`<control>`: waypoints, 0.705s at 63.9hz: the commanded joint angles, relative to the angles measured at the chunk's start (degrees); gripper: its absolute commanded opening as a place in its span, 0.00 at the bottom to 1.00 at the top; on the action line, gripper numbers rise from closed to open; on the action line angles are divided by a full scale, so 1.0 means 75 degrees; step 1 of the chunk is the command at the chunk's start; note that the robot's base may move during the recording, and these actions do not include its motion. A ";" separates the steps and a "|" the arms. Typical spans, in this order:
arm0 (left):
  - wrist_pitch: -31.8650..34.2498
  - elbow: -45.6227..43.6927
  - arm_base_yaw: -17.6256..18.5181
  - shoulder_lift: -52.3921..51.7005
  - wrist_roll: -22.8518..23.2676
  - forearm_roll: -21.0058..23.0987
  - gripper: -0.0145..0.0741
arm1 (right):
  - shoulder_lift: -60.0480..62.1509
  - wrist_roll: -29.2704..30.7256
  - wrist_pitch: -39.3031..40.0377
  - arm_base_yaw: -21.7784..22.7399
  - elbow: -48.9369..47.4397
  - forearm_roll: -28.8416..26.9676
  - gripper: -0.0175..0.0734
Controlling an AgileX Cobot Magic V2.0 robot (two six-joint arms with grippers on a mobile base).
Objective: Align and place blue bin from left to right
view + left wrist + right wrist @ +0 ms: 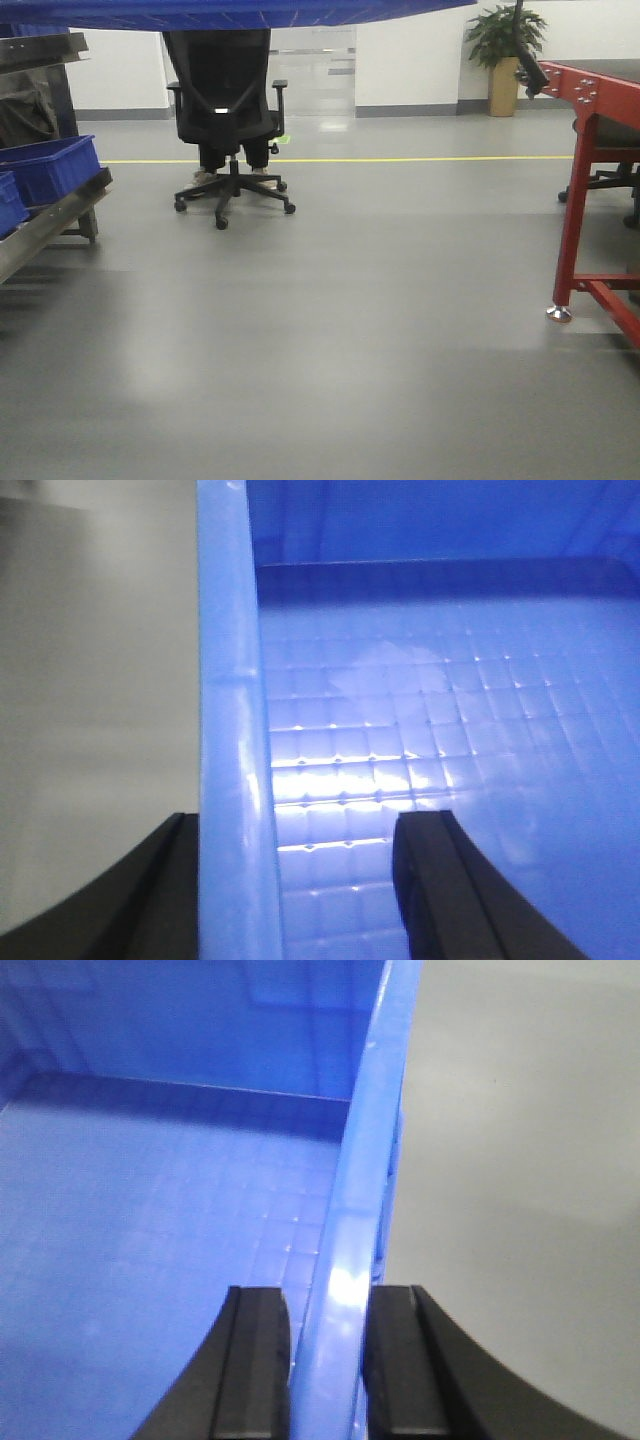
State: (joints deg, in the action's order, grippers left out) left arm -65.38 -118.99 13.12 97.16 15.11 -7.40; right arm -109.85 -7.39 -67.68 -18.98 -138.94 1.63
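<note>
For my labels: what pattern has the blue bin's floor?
The floor of the blue bin shows a grid of small squares; clearest in left wrist view.

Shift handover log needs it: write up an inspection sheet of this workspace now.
Surface: grey floor, yellow line across it.
Job's things: blue bin raised at the top of the front view; no contents seen.
Clutter: darker bins on a metal rack, left.
End effectors: right end effector clamps the bin's wall; left end effector straddles the opposite wall, grip unclear.
Cables: nothing seen.
Surroundings: occupied office chair, red frame, potted plant.
</note>
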 commanded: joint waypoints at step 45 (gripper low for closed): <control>0.0862 -0.0148 0.0102 -0.0156 -0.0332 0.0372 0.15 | 0.0135 0.0255 0.0921 -0.0046 -0.0104 -0.0217 0.11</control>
State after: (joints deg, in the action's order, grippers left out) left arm -65.04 -118.99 13.12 97.24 15.02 -7.52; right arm -109.85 -7.39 -67.68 -18.98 -138.94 1.63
